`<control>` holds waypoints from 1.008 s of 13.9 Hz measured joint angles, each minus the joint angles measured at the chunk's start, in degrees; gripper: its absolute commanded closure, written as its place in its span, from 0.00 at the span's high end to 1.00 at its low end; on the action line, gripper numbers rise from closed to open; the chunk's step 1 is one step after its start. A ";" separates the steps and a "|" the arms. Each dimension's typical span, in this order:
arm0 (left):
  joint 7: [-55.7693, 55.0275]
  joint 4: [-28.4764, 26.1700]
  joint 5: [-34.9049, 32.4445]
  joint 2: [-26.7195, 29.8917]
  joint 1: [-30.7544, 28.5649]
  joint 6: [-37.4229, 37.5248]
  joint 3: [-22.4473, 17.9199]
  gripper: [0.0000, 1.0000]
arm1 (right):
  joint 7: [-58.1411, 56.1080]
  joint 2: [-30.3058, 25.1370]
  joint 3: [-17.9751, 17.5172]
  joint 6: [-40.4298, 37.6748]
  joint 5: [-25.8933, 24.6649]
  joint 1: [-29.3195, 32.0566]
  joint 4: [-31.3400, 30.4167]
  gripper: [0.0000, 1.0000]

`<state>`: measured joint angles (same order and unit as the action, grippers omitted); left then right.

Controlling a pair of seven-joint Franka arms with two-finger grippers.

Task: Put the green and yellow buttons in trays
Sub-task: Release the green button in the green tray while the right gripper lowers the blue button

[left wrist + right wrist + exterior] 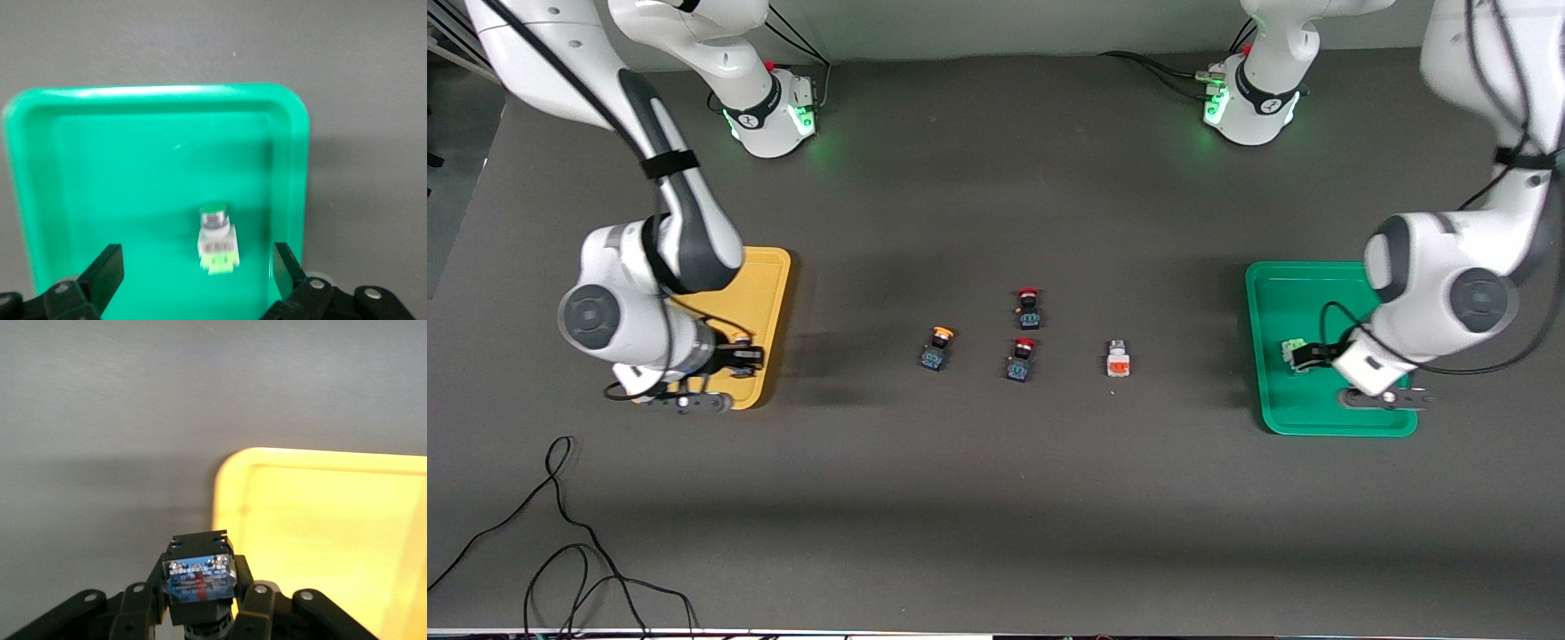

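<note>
My right tool [200, 613] is clamped on a yellow-capped button [199, 577] with a black-and-blue body, over the yellow tray [769, 293] at the right arm's end of the table [996, 498]. My left tool [197, 280] hangs over the green tray [1280, 293] with its fingers spread wide; between them the green button [217, 237], white and boxy with a light-green face, lies in that tray.

On the bare table between the two trays I count four buttons: one more yellow-capped button [936, 348], a white button with an orange face [1118, 358], and two red-capped black ones, the nearer [1021, 359] and the farther [1029, 308].
</note>
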<state>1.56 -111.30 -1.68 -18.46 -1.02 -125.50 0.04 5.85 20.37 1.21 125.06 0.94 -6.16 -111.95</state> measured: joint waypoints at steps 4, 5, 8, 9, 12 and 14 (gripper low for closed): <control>0.34 13.25 0.09 2.67 -0.04 17.08 0.40 1.00 | -5.77 0.54 2.87 10.85 0.19 0.00 -8.13 0.00; 0.17 15.05 0.14 2.67 0.24 18.76 0.64 1.00 | -6.85 1.06 3.62 14.76 0.19 -0.02 -10.62 0.00; -3.97 16.52 0.32 2.39 3.31 19.91 1.04 1.00 | -7.73 2.89 5.36 19.81 0.25 0.00 -13.86 0.00; -6.68 16.57 0.36 2.13 5.16 19.91 1.12 1.00 | -7.24 3.04 5.52 19.89 0.71 0.00 -13.95 0.00; -17.16 16.60 0.50 0.68 12.46 19.50 1.44 1.00 | -2.18 3.00 5.60 19.84 2.39 -0.02 -13.90 0.00; -24.38 16.61 0.90 -0.82 17.94 17.43 1.64 1.00 | -0.56 3.00 5.60 19.75 2.45 -0.03 -13.90 0.08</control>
<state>-22.82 -94.69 -0.77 -19.28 16.92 -108.07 1.68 5.30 23.37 6.81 144.81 3.39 -6.19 -125.85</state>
